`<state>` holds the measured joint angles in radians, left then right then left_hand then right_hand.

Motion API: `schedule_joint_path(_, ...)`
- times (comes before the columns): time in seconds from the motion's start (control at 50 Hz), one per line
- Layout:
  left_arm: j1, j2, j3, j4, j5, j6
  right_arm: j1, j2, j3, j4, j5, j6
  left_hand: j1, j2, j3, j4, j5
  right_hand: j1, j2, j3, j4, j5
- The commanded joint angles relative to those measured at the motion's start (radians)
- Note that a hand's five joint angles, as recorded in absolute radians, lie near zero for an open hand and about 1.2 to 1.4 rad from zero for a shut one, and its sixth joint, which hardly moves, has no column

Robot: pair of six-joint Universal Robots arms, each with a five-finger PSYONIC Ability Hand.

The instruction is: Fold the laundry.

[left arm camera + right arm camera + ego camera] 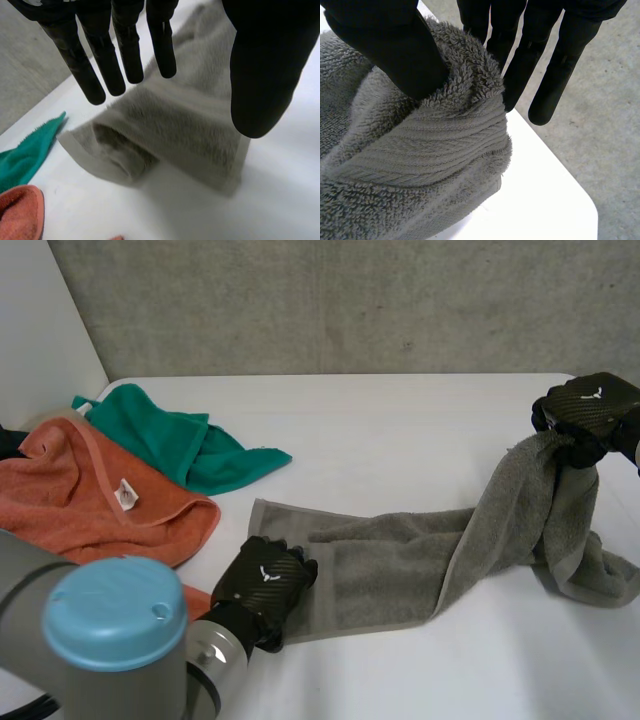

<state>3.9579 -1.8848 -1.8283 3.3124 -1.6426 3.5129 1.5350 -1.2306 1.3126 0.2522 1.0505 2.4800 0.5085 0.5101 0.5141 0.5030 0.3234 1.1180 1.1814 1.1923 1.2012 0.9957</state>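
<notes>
The soft, limp grey terry towel (pixel 390 560) sprawls across the white table (pixel 400 430), one end bunched and pinched in the right hand (pixel 588 408), the left hand (pixel 262 585) straight-fingered at the other end, whose hemmed corners look the surest hold.

Left hand (pixel 265 585) low, fingers straight; right hand (pixel 590 408) raised, thumb and fingers pinched

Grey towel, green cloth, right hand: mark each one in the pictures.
grey towel (pixel 390 565), head view, flat middle stretch.
green cloth (pixel 165 435), head view, middle of it.
right hand (pixel 590 405), head view, back of the hand.
</notes>
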Motion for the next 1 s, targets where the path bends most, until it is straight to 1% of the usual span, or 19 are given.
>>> schedule_joint_path(0.02, 0.024, -0.102, 0.038, 0.061, -0.014, 0.028, -0.007, -0.001, 0.036, -0.002, -0.006, -0.006, -0.051, -0.053, -0.057, -0.046, -0.041, 0.278, 0.215, 0.204, 0.195, 0.226)
schedule_joint_path(0.14, 0.046, -0.161, 0.102, 0.108, 0.009, 0.044, -0.018, -0.004, 0.062, -0.005, -0.01, -0.018, -0.066, -0.068, -0.072, -0.06, -0.055, 0.278, 0.215, 0.204, 0.195, 0.226)
schedule_joint_path(0.38, 0.075, -0.283, 0.213, 0.045, 0.021, 0.064, -0.049, -0.007, 0.089, -0.022, -0.03, -0.024, -0.057, -0.059, -0.063, -0.052, -0.047, 0.278, 0.215, 0.204, 0.195, 0.226)
schedule_joint_path(0.44, 0.084, -0.298, 0.234, 0.039, 0.026, 0.064, -0.05, -0.007, 0.096, -0.022, -0.03, -0.032, 0.08, 0.078, 0.075, 0.086, 0.091, 0.278, 0.215, 0.204, 0.195, 0.226)
schedule_joint_path(0.5, 0.09, -0.292, 0.239, 0.047, 0.026, 0.058, -0.053, -0.009, 0.1, -0.024, -0.029, -0.036, 0.569, 0.568, 0.564, 0.575, 0.58, 0.278, 0.215, 0.204, 0.195, 0.226)
schedule_joint_path(0.52, 0.095, -0.275, 0.238, 0.053, 0.021, 0.055, -0.056, -0.009, 0.102, -0.024, -0.03, -0.036, 0.885, 0.883, 0.879, 0.89, 0.895, 0.278, 0.215, 0.204, 0.195, 0.226)
schedule_joint_path(0.56, 0.095, -0.248, 0.235, 0.062, 0.014, 0.049, -0.058, -0.01, 0.1, -0.024, -0.029, -0.038, 0.888, 0.886, 0.882, 0.893, 0.898, 0.278, 0.215, 0.204, 0.195, 0.226)
schedule_joint_path(0.64, 0.093, -0.126, 0.212, 0.067, -0.028, 0.002, -0.067, -0.026, 0.088, -0.013, -0.026, -0.039, 0.888, 0.886, 0.882, 0.893, 0.898, 0.278, 0.215, 0.204, 0.195, 0.226)
schedule_joint_path(0.66, 0.092, -0.061, 0.204, 0.064, -0.046, -0.029, -0.072, -0.044, 0.08, -0.004, -0.023, -0.041, 0.888, 0.886, 0.882, 0.893, 0.898, 0.278, 0.215, 0.204, 0.195, 0.226)
schedule_joint_path(0.7, 0.095, 0.008, 0.202, 0.058, -0.065, -0.058, -0.078, -0.069, 0.067, 0.012, -0.021, -0.042, 0.888, 0.886, 0.882, 0.893, 0.898, 0.278, 0.215, 0.204, 0.195, 0.226)
schedule_joint_path(0.72, 0.098, 0.082, 0.201, 0.039, -0.072, -0.09, -0.091, -0.098, 0.045, 0.037, -0.021, -0.042, 0.888, 0.886, 0.882, 0.893, 0.898, 0.278, 0.215, 0.204, 0.195, 0.226)
schedule_joint_path(0.76, 0.107, 0.153, 0.204, 0.012, -0.072, -0.104, -0.105, -0.125, 0.021, 0.067, -0.023, -0.044, 0.888, 0.886, 0.882, 0.893, 0.898, 0.278, 0.215, 0.204, 0.195, 0.226)
schedule_joint_path(0.78, 0.121, 0.218, 0.213, -0.043, -0.063, -0.117, -0.127, -0.151, -0.004, 0.105, -0.027, -0.05, 0.888, 0.886, 0.882, 0.893, 0.898, 0.278, 0.215, 0.204, 0.195, 0.226)
schedule_joint_path(0.82, 0.136, 0.271, 0.234, -0.098, -0.051, -0.129, -0.145, -0.176, -0.032, 0.142, -0.03, -0.064, 0.888, 0.886, 0.882, 0.893, 0.898, 0.278, 0.215, 0.204, 0.195, 0.226)
schedule_joint_path(0.84, 0.158, 0.308, 0.256, -0.166, -0.034, -0.137, -0.16, -0.193, -0.054, 0.178, -0.038, -0.087, 0.888, 0.886, 0.882, 0.893, 0.898, 0.278, 0.215, 0.204, 0.195, 0.226)
schedule_joint_path(0.9, 0.199, 0.329, 0.297, -0.272, -0.006, -0.153, -0.177, -0.204, -0.073, 0.234, -0.058, -0.145, 0.888, 0.886, 0.882, 0.893, 0.898, 0.278, 0.215, 0.204, 0.195, 0.226)
schedule_joint_path(0.92, 0.228, 0.323, 0.325, -0.342, 0.012, -0.17, -0.185, -0.202, -0.075, 0.27, -0.072, -0.195, 0.888, 0.886, 0.882, 0.893, 0.898, 0.278, 0.215, 0.204, 0.195, 0.226)
schedule_joint_path(0.98, 0.279, 0.284, 0.357, -0.434, 0.035, -0.196, -0.182, -0.184, -0.067, 0.312, -0.081, -0.282, 0.888, 0.886, 0.882, 0.893, 0.898, 0.278, 0.215, 0.204, 0.195, 0.226)
schedule_joint_path(1.0, 0.308, 0.239, 0.375, -0.477, 0.044, -0.213, -0.173, -0.159, -0.056, 0.334, -0.086, -0.327, 0.888, 0.886, 0.882, 0.893, 0.898, 0.278, 0.215, 0.204, 0.195, 0.226)
